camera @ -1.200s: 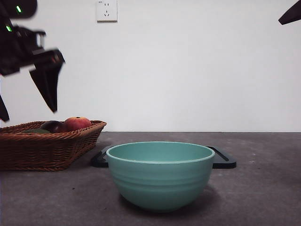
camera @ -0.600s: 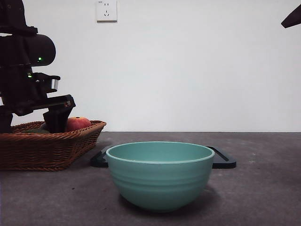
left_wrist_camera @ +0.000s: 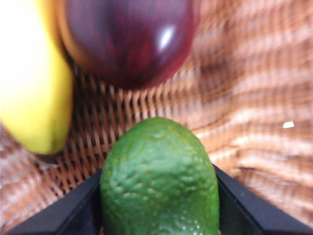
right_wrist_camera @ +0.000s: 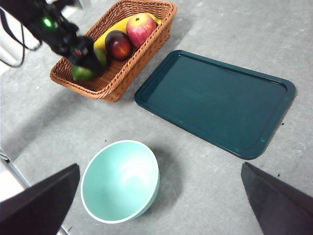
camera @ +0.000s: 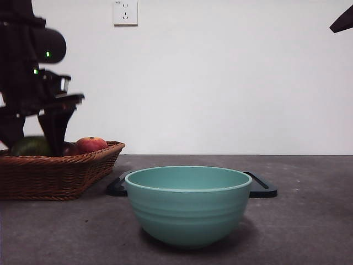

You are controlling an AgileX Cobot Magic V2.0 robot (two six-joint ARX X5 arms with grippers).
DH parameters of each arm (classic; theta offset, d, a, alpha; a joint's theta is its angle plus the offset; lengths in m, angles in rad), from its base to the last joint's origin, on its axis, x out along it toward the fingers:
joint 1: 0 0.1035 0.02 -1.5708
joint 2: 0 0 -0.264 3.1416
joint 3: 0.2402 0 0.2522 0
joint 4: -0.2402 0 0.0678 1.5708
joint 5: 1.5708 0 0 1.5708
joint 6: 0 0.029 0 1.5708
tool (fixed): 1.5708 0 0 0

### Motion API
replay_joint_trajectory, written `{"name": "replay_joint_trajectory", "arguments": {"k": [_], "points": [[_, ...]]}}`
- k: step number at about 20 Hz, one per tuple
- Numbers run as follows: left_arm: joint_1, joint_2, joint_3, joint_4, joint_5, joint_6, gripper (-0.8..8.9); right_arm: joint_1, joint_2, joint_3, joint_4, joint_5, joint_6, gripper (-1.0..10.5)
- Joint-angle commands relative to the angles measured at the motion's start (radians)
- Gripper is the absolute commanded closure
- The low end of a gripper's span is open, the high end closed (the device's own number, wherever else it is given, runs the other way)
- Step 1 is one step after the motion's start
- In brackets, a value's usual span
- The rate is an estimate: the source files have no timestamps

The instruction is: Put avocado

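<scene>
- Left gripper [left_wrist_camera: 159,205]: both black jaws press against the sides of the avocado [left_wrist_camera: 160,181], pinching it. In the front view this gripper [camera: 34,144] hangs over the wicker basket [camera: 60,176] at the 9 o'clock side of the scene, with the avocado [camera: 30,146] showing between the jaws just above the basket rim.
- Avocado: dark green, pebbled skin, oval. From the right wrist view it [right_wrist_camera: 82,73] sits at the basket end nearest the teal bowl [right_wrist_camera: 121,181], below the black arm. Whether its underside touches the weave cannot be told.
- Basket contents: a dark maroon fruit [left_wrist_camera: 128,39] lies just beyond the avocado, and a yellow banana [left_wrist_camera: 32,83] lies beside that fruit. A red-orange fruit [right_wrist_camera: 140,28] occupies the far end of the basket [right_wrist_camera: 112,54], touching the maroon fruit [right_wrist_camera: 118,44].
- Teal bowl [camera: 188,204]: stands upright at the 6 o'clock position in the front view, apart from the basket.
- Dark green tray [right_wrist_camera: 215,103]: lies flat, just beside the basket, behind the bowl as seen from the front [camera: 265,190].
- Right gripper [right_wrist_camera: 161,205]: held high above the table, jaws spread wide with nothing between them. In the front view it shows only as a black tip [camera: 342,19] at the 2 o'clock corner.
- Wall socket [camera: 125,12]: mounted on the white wall at 11 o'clock.
</scene>
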Motion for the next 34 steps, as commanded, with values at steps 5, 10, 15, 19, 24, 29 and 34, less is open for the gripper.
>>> {"name": "replay_joint_trajectory", "arguments": {"k": [5, 10, 15, 19, 24, 29, 34], "points": [[-0.061, -0.185, 0.025, -0.098, 0.088, -0.038, 5.74, 0.005, 0.005, 0.019, 0.007, -0.002, 0.011, 3.7], [-0.214, -0.290, 0.025, -0.136, 0.136, -0.076, 5.74, 0.005, 0.005, 0.019, 0.006, -0.002, 0.011, 3.7], [-0.412, -0.286, 0.021, -0.101, 0.135, -0.124, 5.74, 0.005, 0.005, 0.019, 0.007, 0.000, 0.011, 3.7], [-0.548, -0.249, 0.019, -0.022, 0.134, -0.176, 5.74, 0.005, 0.006, 0.019, 0.008, 0.001, 0.011, 3.7], [-0.658, -0.148, 0.019, 0.027, 0.130, -0.186, 5.74, 0.005, 0.006, 0.019, 0.011, 0.001, 0.011, 3.7], [-0.707, -0.021, 0.019, 0.060, 0.052, -0.181, 5.74, 0.005, 0.006, 0.019, 0.011, 0.001, 0.011, 3.7], [-0.722, 0.064, 0.019, 0.106, 0.037, -0.156, 5.74, 0.005, 0.006, 0.019, 0.011, 0.001, 0.011, 3.7]]}}
